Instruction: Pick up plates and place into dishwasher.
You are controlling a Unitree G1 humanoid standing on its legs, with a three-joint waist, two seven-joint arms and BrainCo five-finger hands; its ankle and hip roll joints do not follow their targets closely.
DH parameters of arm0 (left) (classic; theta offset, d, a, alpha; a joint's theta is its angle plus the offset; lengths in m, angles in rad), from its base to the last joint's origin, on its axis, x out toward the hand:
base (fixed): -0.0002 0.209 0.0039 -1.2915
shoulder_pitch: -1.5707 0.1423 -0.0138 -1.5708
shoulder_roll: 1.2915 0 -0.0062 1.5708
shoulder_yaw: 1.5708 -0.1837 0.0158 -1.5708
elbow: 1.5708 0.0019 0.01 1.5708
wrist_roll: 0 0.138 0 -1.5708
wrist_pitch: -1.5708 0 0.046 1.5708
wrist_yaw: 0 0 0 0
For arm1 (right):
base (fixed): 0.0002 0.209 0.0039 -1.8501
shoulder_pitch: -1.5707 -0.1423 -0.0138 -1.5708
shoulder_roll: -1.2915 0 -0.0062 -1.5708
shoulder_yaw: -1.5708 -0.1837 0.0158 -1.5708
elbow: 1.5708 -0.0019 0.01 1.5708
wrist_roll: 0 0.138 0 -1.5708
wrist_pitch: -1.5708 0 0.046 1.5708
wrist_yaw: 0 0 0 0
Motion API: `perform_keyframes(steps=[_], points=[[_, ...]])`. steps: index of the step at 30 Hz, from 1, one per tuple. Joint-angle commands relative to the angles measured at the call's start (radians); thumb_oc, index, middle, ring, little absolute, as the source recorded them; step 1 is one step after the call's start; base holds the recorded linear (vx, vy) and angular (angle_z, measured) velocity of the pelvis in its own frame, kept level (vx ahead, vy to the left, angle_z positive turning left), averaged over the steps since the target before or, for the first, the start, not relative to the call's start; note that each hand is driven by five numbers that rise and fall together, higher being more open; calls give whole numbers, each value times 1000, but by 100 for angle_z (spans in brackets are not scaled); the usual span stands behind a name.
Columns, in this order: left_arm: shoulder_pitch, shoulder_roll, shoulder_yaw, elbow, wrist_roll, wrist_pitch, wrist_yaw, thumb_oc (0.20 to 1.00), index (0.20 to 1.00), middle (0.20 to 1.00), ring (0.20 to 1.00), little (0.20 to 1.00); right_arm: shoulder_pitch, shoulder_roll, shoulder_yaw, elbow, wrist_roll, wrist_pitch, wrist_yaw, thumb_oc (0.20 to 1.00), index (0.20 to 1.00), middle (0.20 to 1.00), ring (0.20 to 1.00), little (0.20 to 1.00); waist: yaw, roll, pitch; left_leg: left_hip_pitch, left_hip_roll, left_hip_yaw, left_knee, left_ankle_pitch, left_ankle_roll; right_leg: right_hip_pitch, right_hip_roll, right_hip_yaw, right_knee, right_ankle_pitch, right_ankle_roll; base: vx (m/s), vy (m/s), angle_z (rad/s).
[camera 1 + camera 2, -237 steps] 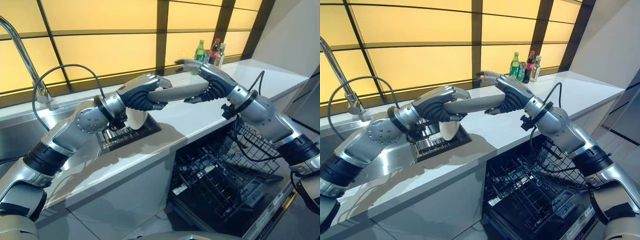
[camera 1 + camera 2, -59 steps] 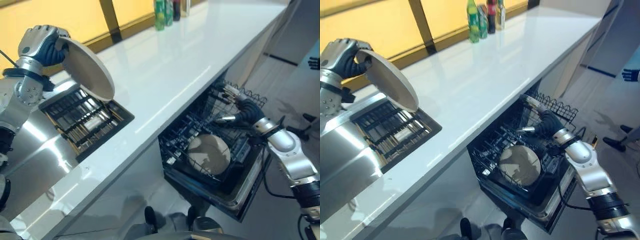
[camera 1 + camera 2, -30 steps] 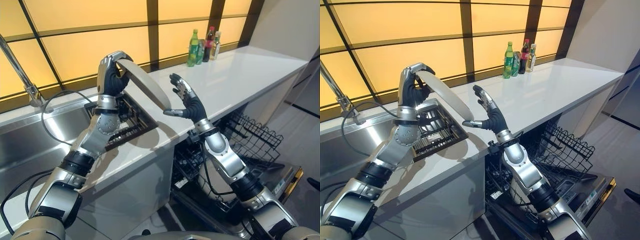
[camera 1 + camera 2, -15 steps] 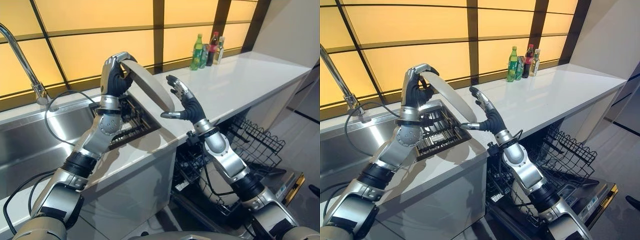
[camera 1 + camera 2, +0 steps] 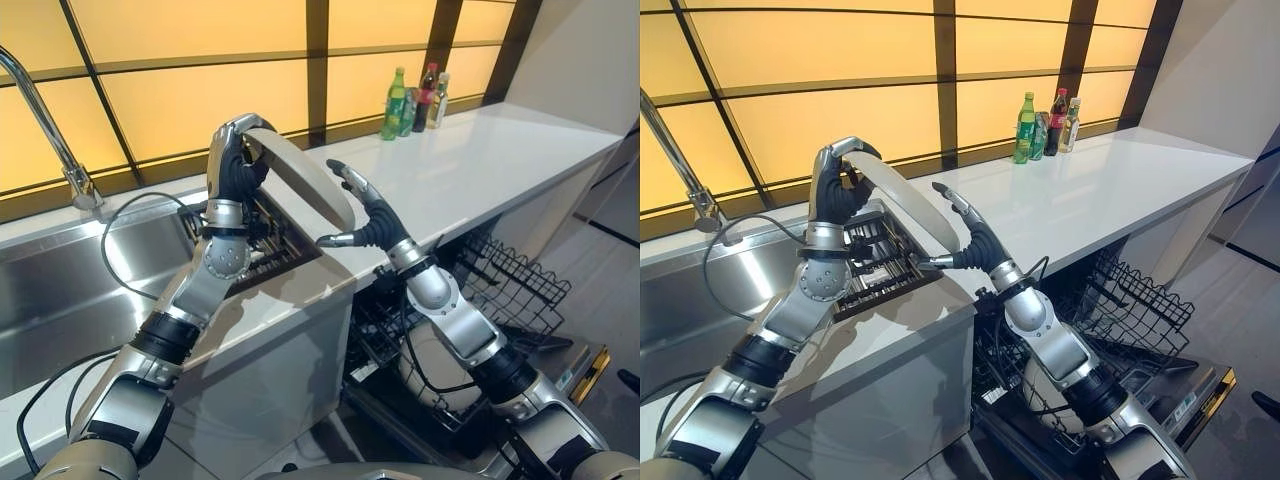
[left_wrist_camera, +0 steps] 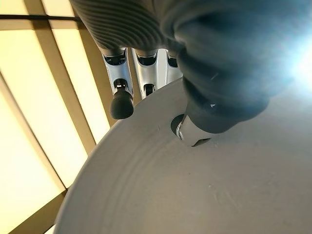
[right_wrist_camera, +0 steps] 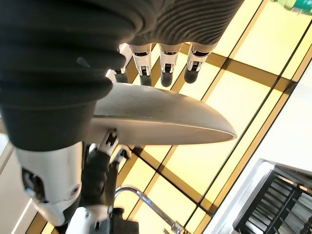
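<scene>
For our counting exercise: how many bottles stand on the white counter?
3, clustered at the counter's far end by the window: a green bottle, a dark red-capped bottle, a pale bottle. More may be hidden behind.

dishwasher [image 5: 480, 330] interior behind right arm

The plate [image 5: 305, 180] is plain pale beige. The desk [image 5: 480, 150] is glossy white. The dishwasher rack [image 5: 505, 290] is black wire; one bottle [image 5: 391, 106] is green.
</scene>
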Motion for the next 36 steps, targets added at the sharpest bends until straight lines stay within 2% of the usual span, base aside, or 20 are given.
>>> perform_keyframes(steps=[1,2,3,4,7,8,9,15,23,27,29,31,35,36], points=[[-56,-24,-26,-90,-12,-65,-14,200,200,200,200,200,-130,19,-26,2,6,-28,-72,1000,1000,1000,1000,1000,45,7,65,84,-84,-3,18,-221,15,-17,-16,8,62,-126,50,0,0,0],[-56,-29,-31,-100,-49,-58,-20,200,200,200,200,200,-138,20,-29,12,23,-67,-79,1000,1000,1000,1000,1000,49,6,67,85,-85,-4,18,-222,16,-16,-16,6,60,-125,50,0,0,0],[-48,-40,-33,-100,-53,-62,-21,200,200,200,200,200,-137,33,-30,18,-4,-68,-118,918,918,918,918,918,52,5,69,83,-85,-7,20,-222,15,-17,-16,5,61,-125,49,0,0,0],[-35,-50,-35,-98,-37,-59,-26,200,200,200,200,200,-140,41,-32,32,-2,-80,-126,1000,1000,1000,1000,1000,55,5,69,83,-85,-9,20,-222,15,-16,-17,5,63,-125,49,0,0,0],[-23,-50,-47,-110,-58,-46,-36,200,200,200,200,200,-154,36,-48,21,27,-93,-139,1000,1000,1000,1000,1000,58,3,70,85,-87,-11,18,-225,18,-14,-18,1,58,-125,51,0,0,0],[-16,-50,-45,-109,-71,-56,-39,200,200,200,200,200,-153,33,-57,14,36,-113,-132,507,507,507,507,507,59,2,70,84,-87,-13,18,-224,19,-14,-18,1,57,-125,52,0,0,0],[-9,-51,-42,-112,-80,-62,-44,200,200,200,200,200,-152,30,-65,7,46,-121,-128,200,200,200,200,200,60,0,69,83,-88,-14,18,-224,20,-15,-18,0,57,-124,52,0,0,0],[20,-71,-33,-128,-88,-85,-65,200,200,200,200,200,-131,32,-86,0,79,-160,-111,200,200,200,200,200,65,-4,64,83,-88,-16,17,-223,21,-13,-17,-2,54,-123,51,0,0,0],[20,-67,-42,-151,-95,-97,-80,200,200,200,200,200,-111,19,-106,4,56,-169,-120,200,200,200,200,200,59,-7,62,88,-85,-8,16,-226,22,-8,-15,-1,49,-122,50,-1,-2,6],[24,-59,-41,-168,-127,-112,-124,200,200,200,200,200,-103,-10,-117,13,-9,-157,-119,200,200,200,200,200,54,-6,60,90,-84,-5,13,-227,22,-9,-14,4,47,-121,52,0,0,0],[29,-52,-44,-172,-151,-113,-193,200,200,200,200,200,-97,-38,-130,12,-59,-146,-122,200,200,200,200,200,50,-7,60,92,-82,0,12,-229,23,-9,-13,9,47,-121,54,0,0,0],[38,-25,-57,-192,-184,-80,-304,1000,1000,1000,1000,1000,-89,-107,-164,17,-76,-145,-120,200,200,200,200,200,38,-7,62,94,-79,8,12,-231,22,-12,-9,17,51,-120,55,0,0,0],[58,47,-54,-210,-256,-71,-423,1000,1000,1000,1000,1000,-62,-211,-241,40,-102,-130,-138,200,200,200,200,200,28,-7,64,99,-77,19,11,-236,23,-14,-6,26,50,-118,61,0,0,0],[75,80,-40,-220,-318,-66,-462,1000,1000,1000,1000,1000,-44,-256,-281,65,-96,-136,-137,200,200,200,200,200,23,-8,65,98,-76,24,11,-238,24,-16,-5,29,48,-115,63,0,0,0]])
